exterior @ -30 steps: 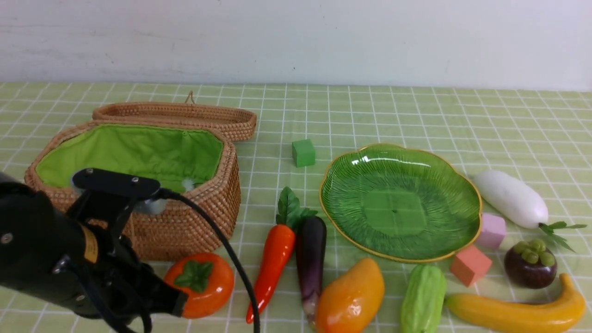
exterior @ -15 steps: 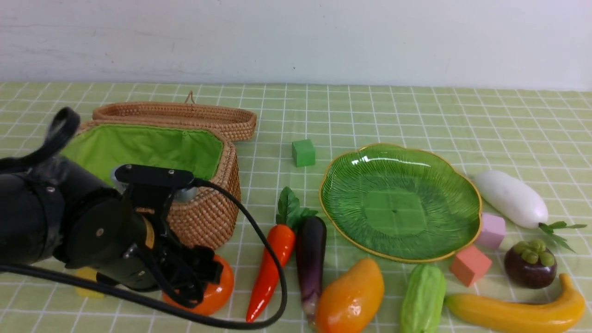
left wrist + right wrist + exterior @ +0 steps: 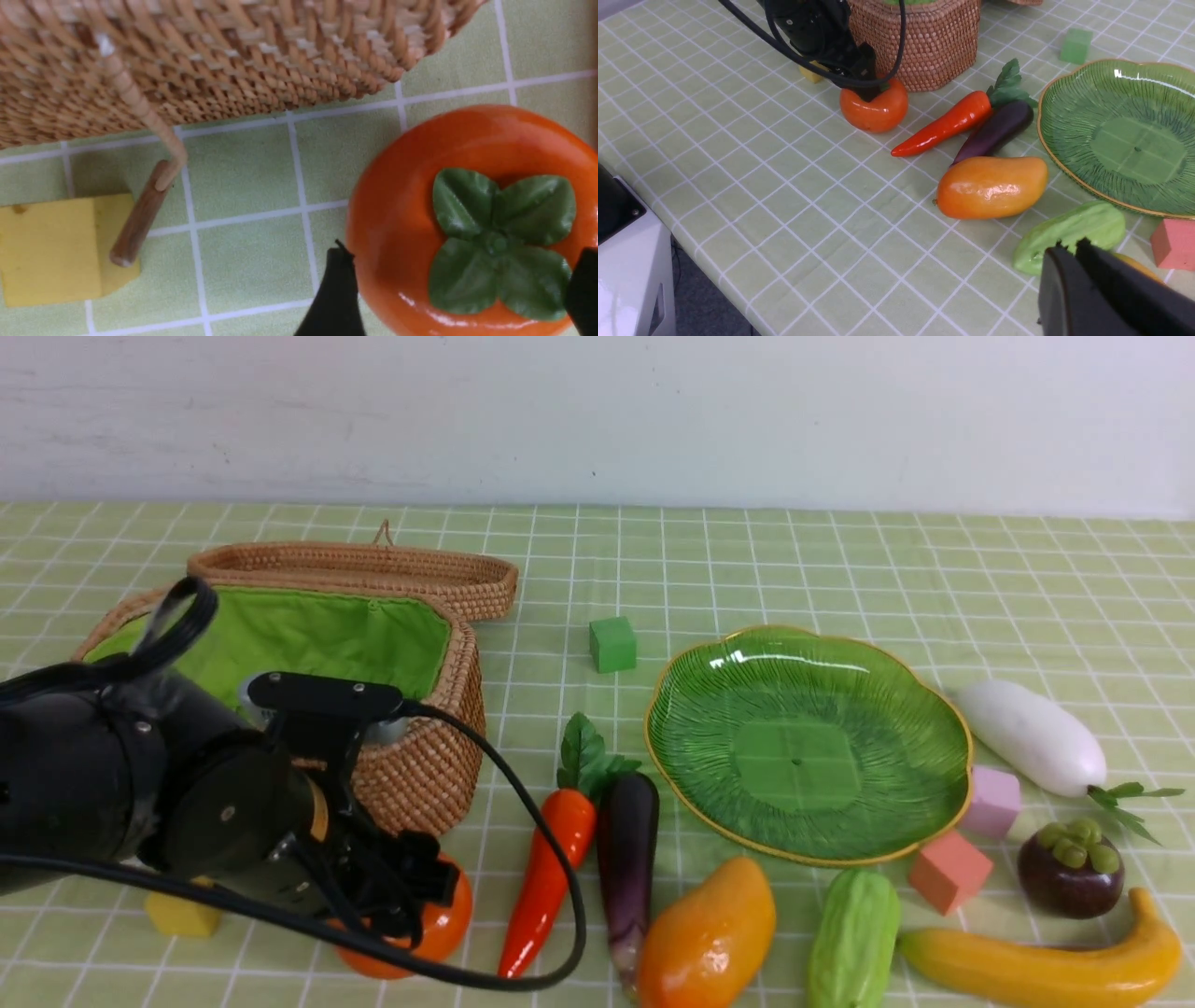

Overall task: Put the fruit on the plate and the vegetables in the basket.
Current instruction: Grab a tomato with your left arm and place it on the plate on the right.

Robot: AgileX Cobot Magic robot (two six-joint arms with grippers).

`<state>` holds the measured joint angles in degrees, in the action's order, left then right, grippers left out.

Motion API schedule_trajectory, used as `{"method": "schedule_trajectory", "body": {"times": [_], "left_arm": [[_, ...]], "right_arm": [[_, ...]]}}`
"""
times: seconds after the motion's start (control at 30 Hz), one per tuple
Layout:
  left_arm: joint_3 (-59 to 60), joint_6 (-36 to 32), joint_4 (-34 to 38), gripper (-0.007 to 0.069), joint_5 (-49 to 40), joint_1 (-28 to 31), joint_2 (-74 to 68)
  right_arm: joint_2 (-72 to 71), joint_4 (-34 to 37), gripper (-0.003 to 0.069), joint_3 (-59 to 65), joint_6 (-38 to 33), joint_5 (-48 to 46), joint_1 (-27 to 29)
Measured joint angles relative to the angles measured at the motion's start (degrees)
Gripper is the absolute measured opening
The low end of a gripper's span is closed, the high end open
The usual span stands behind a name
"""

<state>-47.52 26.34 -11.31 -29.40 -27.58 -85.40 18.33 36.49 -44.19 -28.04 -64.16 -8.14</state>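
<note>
The robot's black left arm (image 3: 140, 784) has swung in over the near left corner of the green-checked tabletop (image 3: 747, 560); the left fingers (image 3: 338, 298) stand wide apart, one on each side of the glossy orange persimmon with a green calyx (image 3: 420, 210), where a second ago their black tip lay just to the fruit's left; whether they touch it cannot be told. From the front, the calyx that was in plain sight then is now hidden behind the wrist. The persimmon keeps its spot on the cloth, just in front of the large brown woven wicker basket with bright green lining (image 3: 420, 775), whose hinged lid (image 3: 355, 569) lies open behind it; a small yellow cube (image 3: 182, 915), covered by the arm a second ago, now shows to the persimmon's left.

Nothing else has shifted. The orange-red carrot with green leaves (image 3: 551, 868) and the dark purple eggplant (image 3: 627, 859) lie side by side between the basket and the wide shallow green glassy plate with a gold rim (image 3: 803, 747). The orange-yellow mango (image 3: 709, 933), the light green ridged gourd (image 3: 854, 938) and the yellow banana (image 3: 1046, 971) line the near edge. The dark purple mangosteen (image 3: 1069, 877) and the white radish (image 3: 1027, 733) rest to the right of the plate. The right fingers (image 3: 1111, 289) are pressed together, holding nothing, above the near edge beside the gourd.
</note>
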Motion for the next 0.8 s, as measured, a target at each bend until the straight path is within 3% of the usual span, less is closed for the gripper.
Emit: {"method": "schedule_trajectory", "body": {"times": [0.33,0.5,0.8], "left_arm": [[0.0,0.0,-0.6,0.0591,2.3,0.2,0.0],[0.0,0.0,-0.3,0.0591,1.7,3.8,0.0],[0.0,-5.7,6.2,0.0591,2.9,4.5,-0.1]], "right_arm": [[0.0,0.0,0.0044,0.0,0.0,-0.1,0.0],[0.0,0.0,0.005,0.0,0.0,-0.5,0.0],[0.0,0.4,0.0055,0.0,0.0,0.1,0.0]]}}
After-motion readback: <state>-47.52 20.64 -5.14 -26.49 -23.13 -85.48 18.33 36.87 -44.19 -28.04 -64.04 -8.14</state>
